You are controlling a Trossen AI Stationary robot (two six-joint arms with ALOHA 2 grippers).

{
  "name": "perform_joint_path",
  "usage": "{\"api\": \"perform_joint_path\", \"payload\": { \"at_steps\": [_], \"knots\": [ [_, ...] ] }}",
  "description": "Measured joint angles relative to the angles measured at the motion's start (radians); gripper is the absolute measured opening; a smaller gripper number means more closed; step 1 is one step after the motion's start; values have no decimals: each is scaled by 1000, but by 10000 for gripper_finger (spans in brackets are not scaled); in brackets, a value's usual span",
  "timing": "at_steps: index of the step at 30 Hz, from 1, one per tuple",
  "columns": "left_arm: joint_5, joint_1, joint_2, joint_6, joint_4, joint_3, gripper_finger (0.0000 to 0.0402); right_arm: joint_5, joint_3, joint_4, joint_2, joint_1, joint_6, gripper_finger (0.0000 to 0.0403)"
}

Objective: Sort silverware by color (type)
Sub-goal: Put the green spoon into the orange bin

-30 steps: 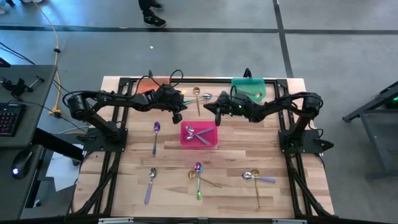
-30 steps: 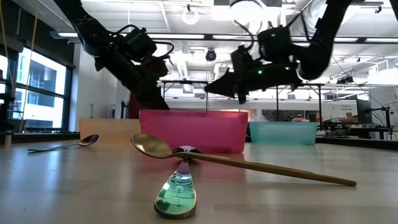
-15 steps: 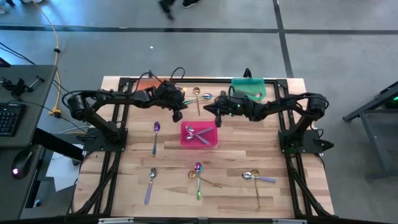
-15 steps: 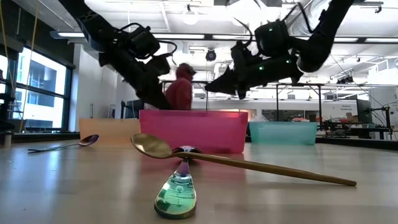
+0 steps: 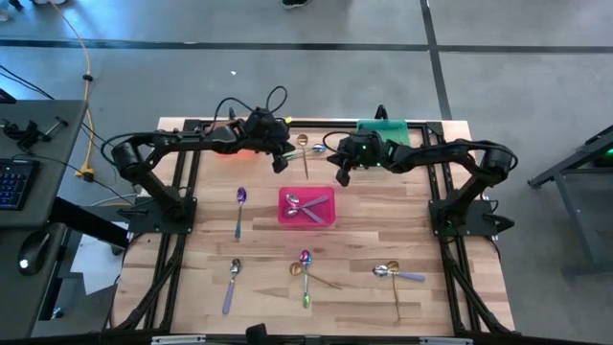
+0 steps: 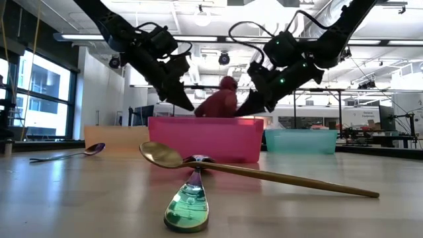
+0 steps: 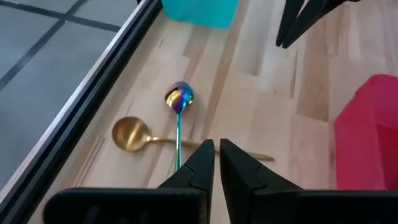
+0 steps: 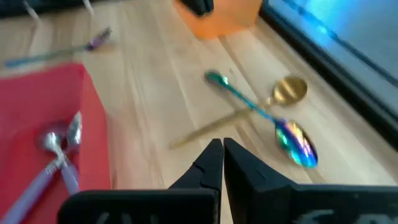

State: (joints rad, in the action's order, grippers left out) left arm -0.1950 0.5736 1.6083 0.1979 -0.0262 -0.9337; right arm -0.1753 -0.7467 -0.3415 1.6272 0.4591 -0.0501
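From above I have both arms at the bench's far edge — left gripper point(image 5: 279, 163) and right gripper point(image 5: 342, 176) flanking the crossed gold spoon point(image 5: 303, 141) and iridescent spoon point(image 5: 316, 149), my likely next pick. Wrist views: both grippers' fingers pressed together, empty.

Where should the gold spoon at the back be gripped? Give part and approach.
Grip the gold spoon on the free end of its handle, from straight above, fingers astride it. It lies flat, and the iridescent spoon crosses it near the bowl, crowding that end.
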Motion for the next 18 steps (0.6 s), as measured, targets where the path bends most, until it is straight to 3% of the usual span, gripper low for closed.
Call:
{"api": "perform_joint_path", "payload": {
  "at_steps": [14,18],
  "knots": [
    [3,46,173,15,1,-35,90,-1,0,23,1,53,-58,0],
    [53,48,223,25,1,-68,106,-1,0,23,1,79,-72,0]
  ]
}}
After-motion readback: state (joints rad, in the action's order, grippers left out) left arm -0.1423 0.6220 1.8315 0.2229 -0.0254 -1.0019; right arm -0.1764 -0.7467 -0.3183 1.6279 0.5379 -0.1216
